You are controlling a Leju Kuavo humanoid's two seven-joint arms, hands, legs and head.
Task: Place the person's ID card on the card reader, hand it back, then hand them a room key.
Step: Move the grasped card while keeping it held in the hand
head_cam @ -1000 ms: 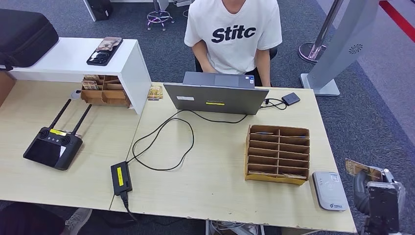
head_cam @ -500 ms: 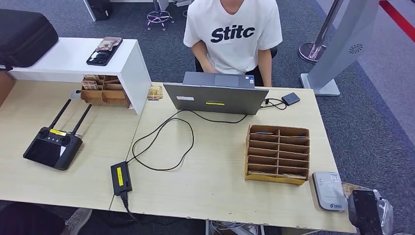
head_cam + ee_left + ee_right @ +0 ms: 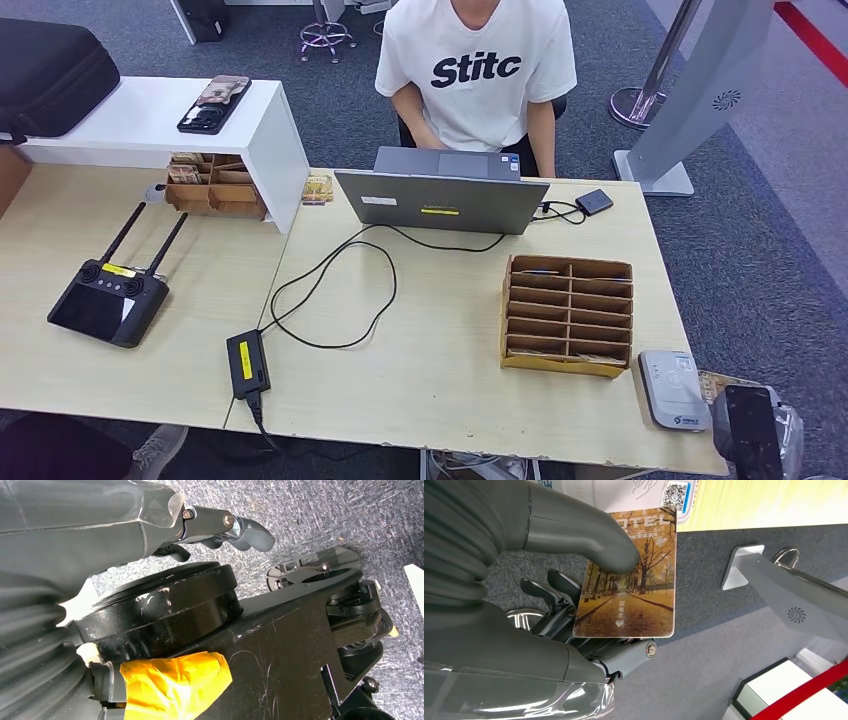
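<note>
My right hand (image 3: 752,440) is at the table's near right corner, just right of the white card reader (image 3: 671,388). It holds a card (image 3: 719,383) printed with autumn trees. In the right wrist view the thumb (image 3: 589,535) presses on the card (image 3: 631,595), darker fingers lie beneath it, and its far end overlaps the edge of the card reader (image 3: 624,490). Whether card and reader touch I cannot tell. My left hand (image 3: 220,527) hangs over the carpet with its fingers apart and nothing in them. The person (image 3: 476,70) in a white T-shirt sits behind the laptop (image 3: 441,201).
A wooden compartment box (image 3: 568,314) stands just left of the reader, a little further back. A black cable and power brick (image 3: 247,362) cross the middle of the table (image 3: 430,380). A remote controller (image 3: 108,300) lies at the left, and a white shelf (image 3: 150,125) carries a phone (image 3: 213,103).
Over the last second my right hand has dropped lower and drawn in beside the reader with the card. It has hardly moved in the last half second.
</note>
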